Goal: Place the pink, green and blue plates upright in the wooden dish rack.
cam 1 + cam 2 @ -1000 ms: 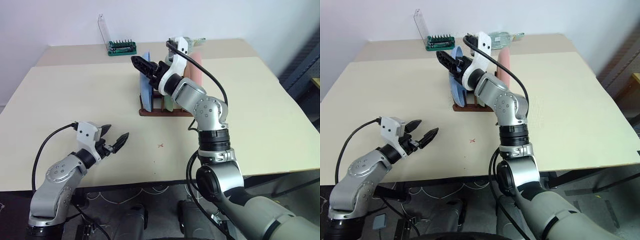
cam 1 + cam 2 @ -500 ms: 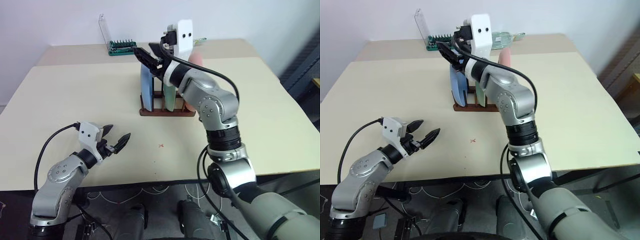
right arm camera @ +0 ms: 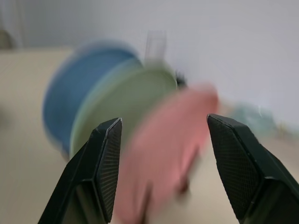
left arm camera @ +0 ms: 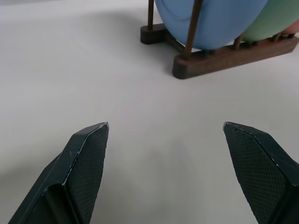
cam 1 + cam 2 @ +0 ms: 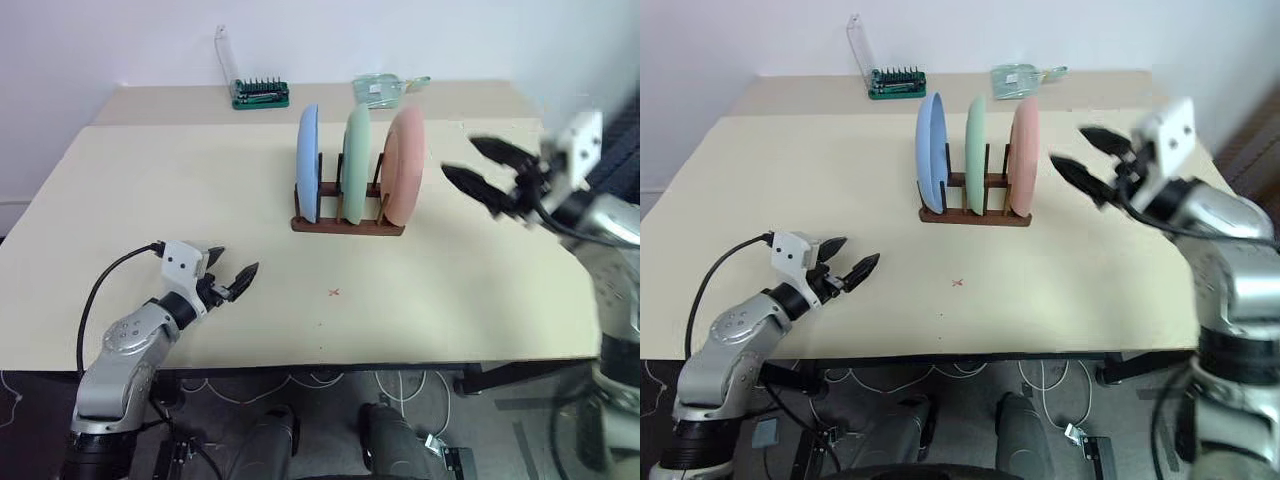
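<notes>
All three plates stand upright in the rack [image 5: 348, 224] at the counter's [image 5: 150, 190] centre: blue plate [image 5: 308, 163] at 9 o'clock, green plate [image 5: 356, 162] in the middle, pink plate [image 5: 404, 165] at 3. Placing looks finished. The right hand [image 5: 478, 172] hangs at 3 o'clock of the pink plate, apart, fingers wide and empty. The left hand [image 5: 232, 275] sits at 7 o'clock, wide, empty. Next: probably retire both arms without brushing the rack.

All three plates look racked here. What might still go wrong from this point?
1. The pink plate sits in the end slot of the wooden dish rack, nearest the open right claw; a careless swing back might knock it over.
2. The plates are held upright by thin pegs alone, so a bump to the table may tip the blue plate or green plate.
</notes>
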